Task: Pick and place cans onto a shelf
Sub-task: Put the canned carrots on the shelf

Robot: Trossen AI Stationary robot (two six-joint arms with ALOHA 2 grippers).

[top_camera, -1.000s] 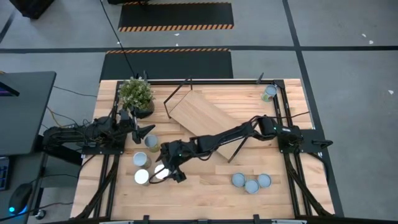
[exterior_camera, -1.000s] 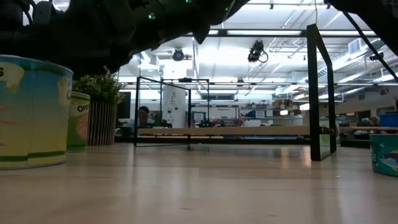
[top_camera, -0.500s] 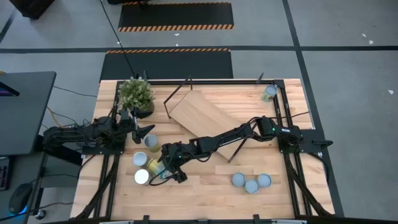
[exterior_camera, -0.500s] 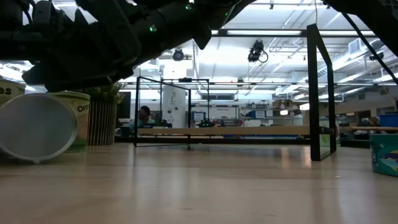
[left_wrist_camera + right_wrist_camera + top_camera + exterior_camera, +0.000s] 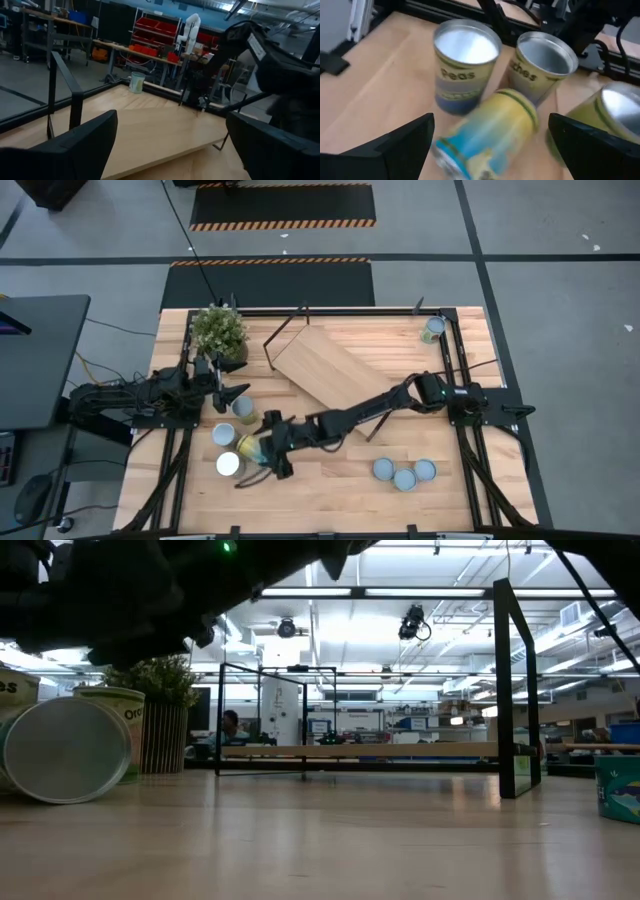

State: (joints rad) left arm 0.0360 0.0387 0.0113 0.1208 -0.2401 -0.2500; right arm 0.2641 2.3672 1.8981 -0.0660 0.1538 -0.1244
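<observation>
Right gripper, jaws wide and empty, hangs lower left of centre in the high view over a tipped can lying on its side among upright cans, shelf at centre; left gripper waits open at left.

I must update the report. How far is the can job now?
Done: nothing; the shelf carries no cans. In hand: the open right gripper hovers at a tipped can, not gripping it. Left: that can, three upright beside it, three near the front, one at the far corner.
</observation>
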